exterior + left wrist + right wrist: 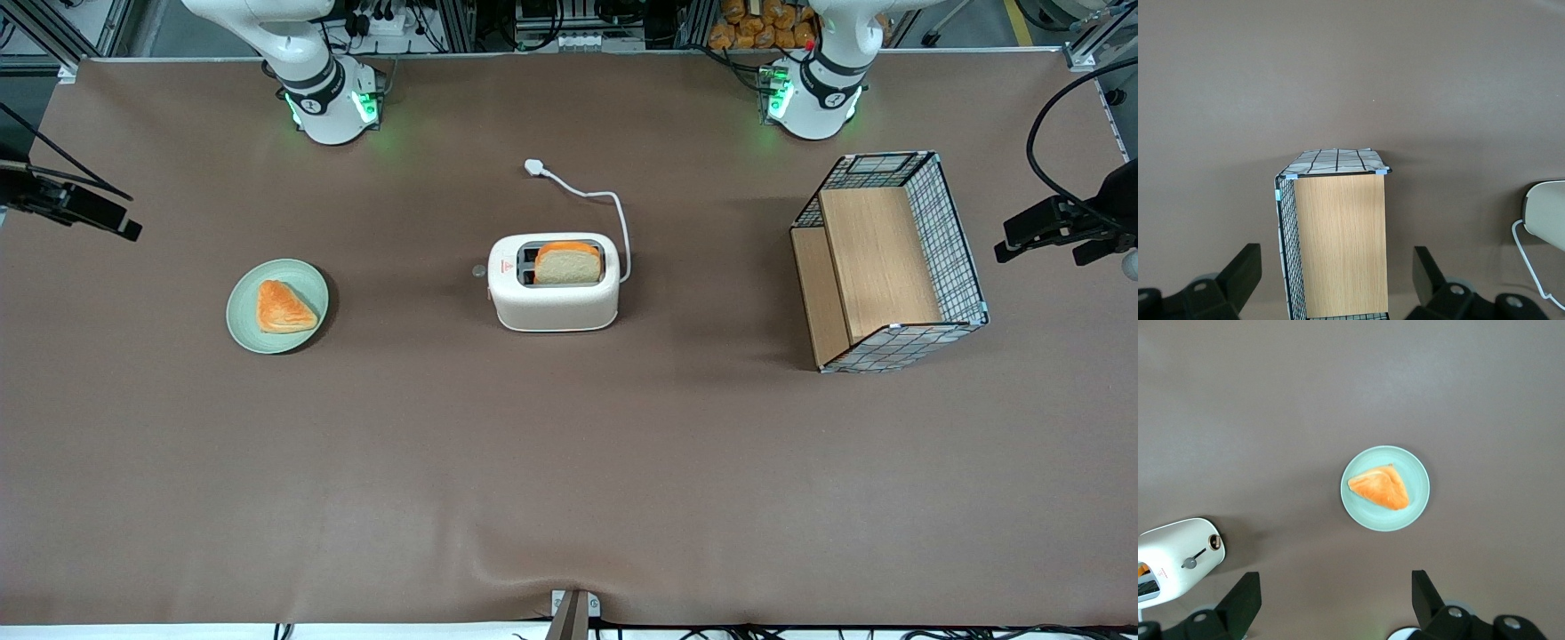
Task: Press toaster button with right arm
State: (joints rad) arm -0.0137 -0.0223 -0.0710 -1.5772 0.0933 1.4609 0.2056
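Observation:
The cream-white toaster (553, 307) stands mid-table with a slice of bread (567, 264) in one slot. Its small round grey button (479, 271) sticks out of the narrow end face that points toward the working arm's end of the table. The right wrist view shows the toaster (1171, 553) and the grey button (1189, 563) on that end face. My right gripper (1335, 587) is open and empty, high above the table near the green plate, well apart from the toaster. In the front view it shows at the edge (116, 227).
A green plate (249, 320) with a triangular orange pastry (283, 308) lies between the toaster and the working arm's end; it also shows in the right wrist view (1418, 487). The toaster's white cord (605, 200) runs farther from the camera. A wire-and-wood basket (889, 262) stands toward the parked arm's end.

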